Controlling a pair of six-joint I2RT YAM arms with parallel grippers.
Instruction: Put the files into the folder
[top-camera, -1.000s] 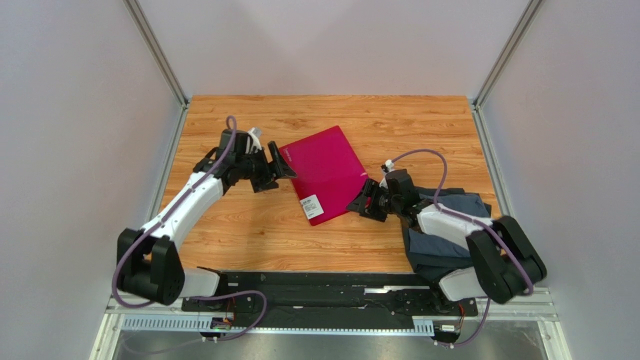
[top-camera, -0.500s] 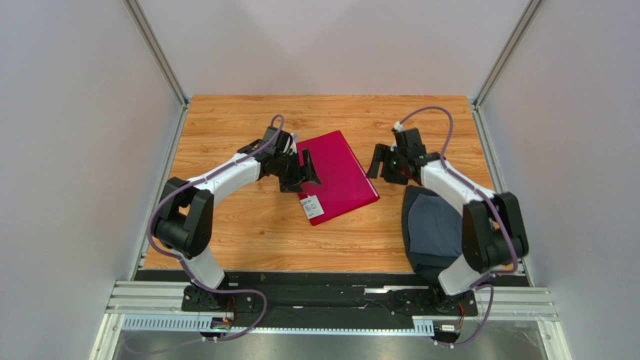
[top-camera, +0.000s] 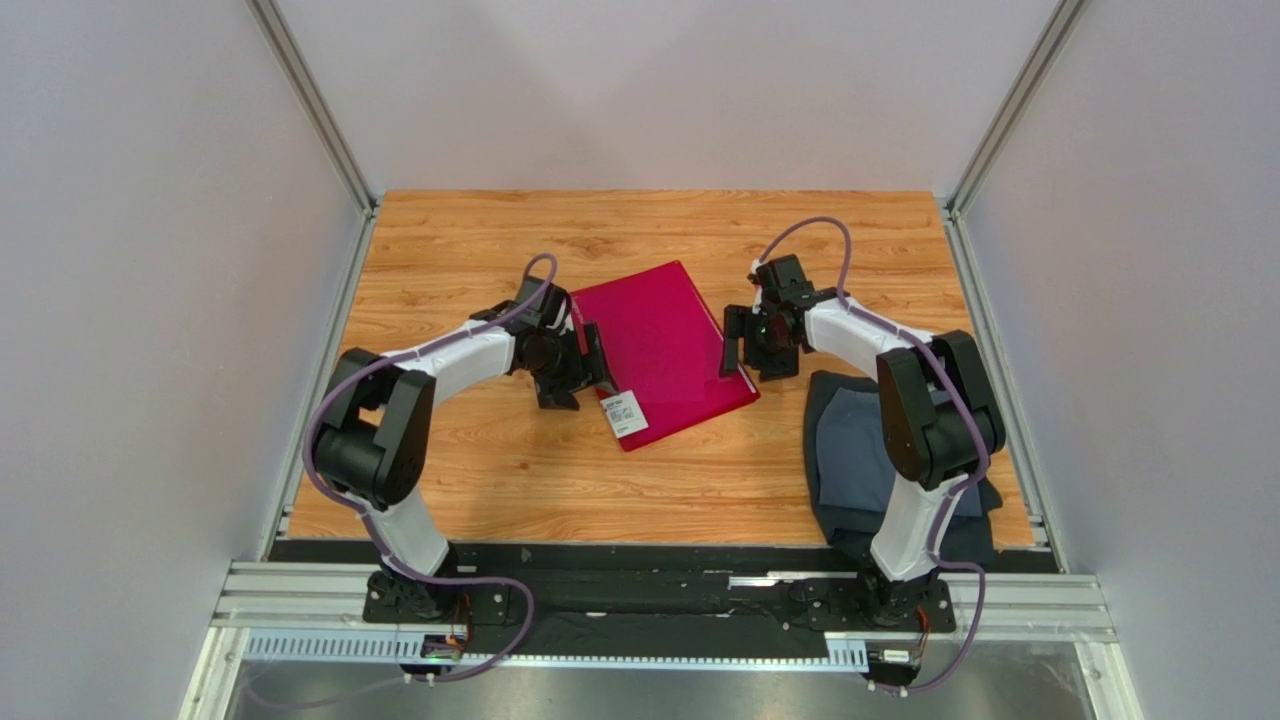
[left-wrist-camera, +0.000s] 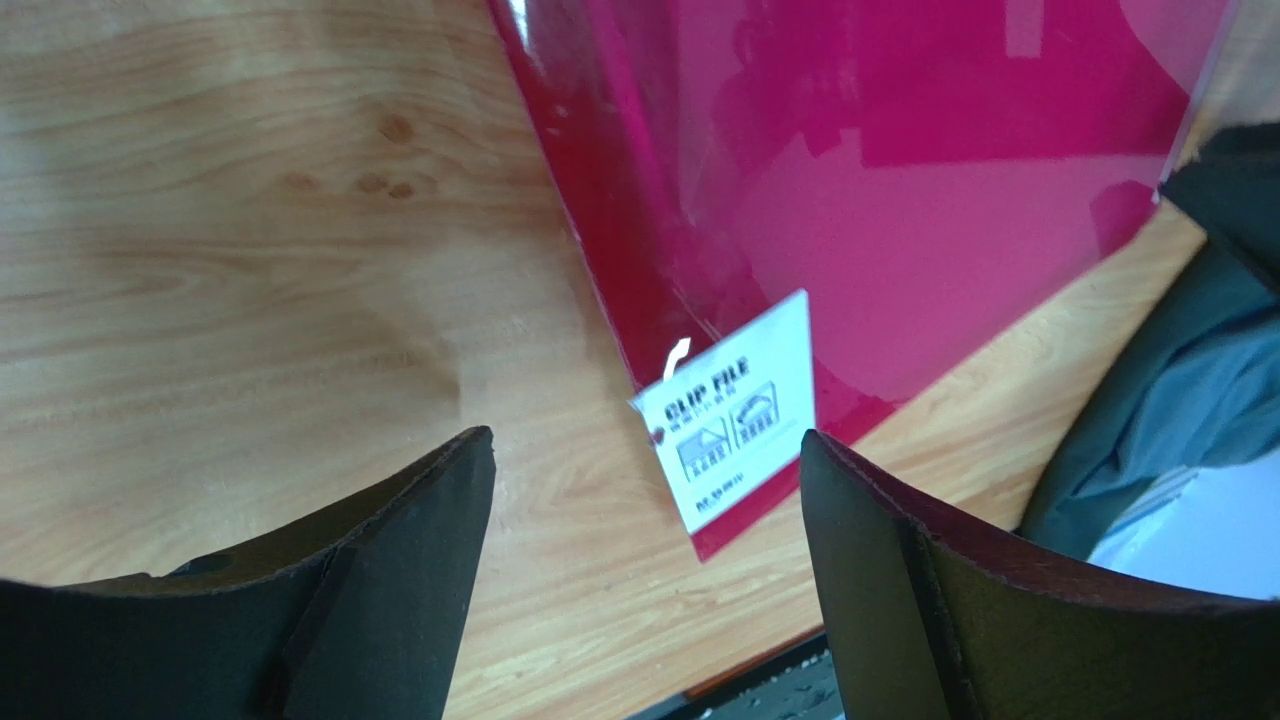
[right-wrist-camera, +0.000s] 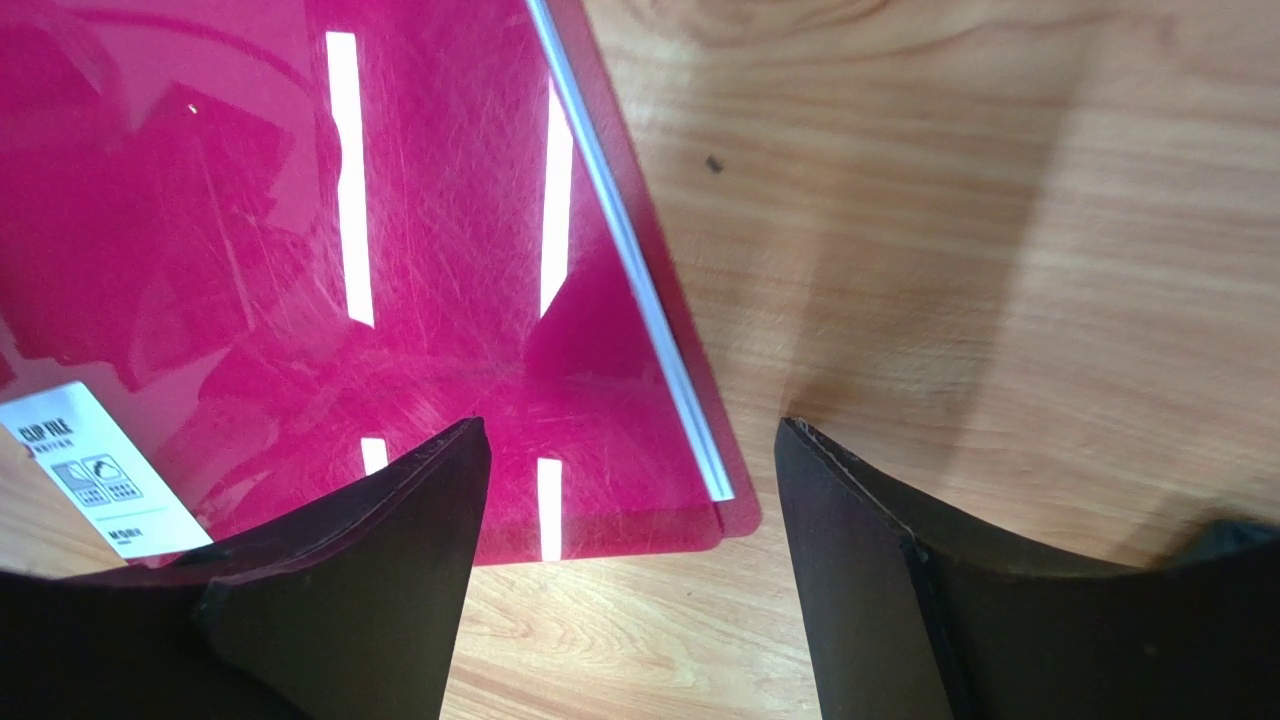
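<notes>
- Folder (top-camera: 669, 348) lies closed on the desk (top-camera: 496, 465), flanked by both jaws, each wide open and empty.
- Left jaws: just beside its left long edge, by the label (left-wrist-camera: 729, 420).
- Right jaws: over its near-right corner, equally close.
- Long axis: away from the arm bases, leaning left.
- Files: not in view.
</notes>
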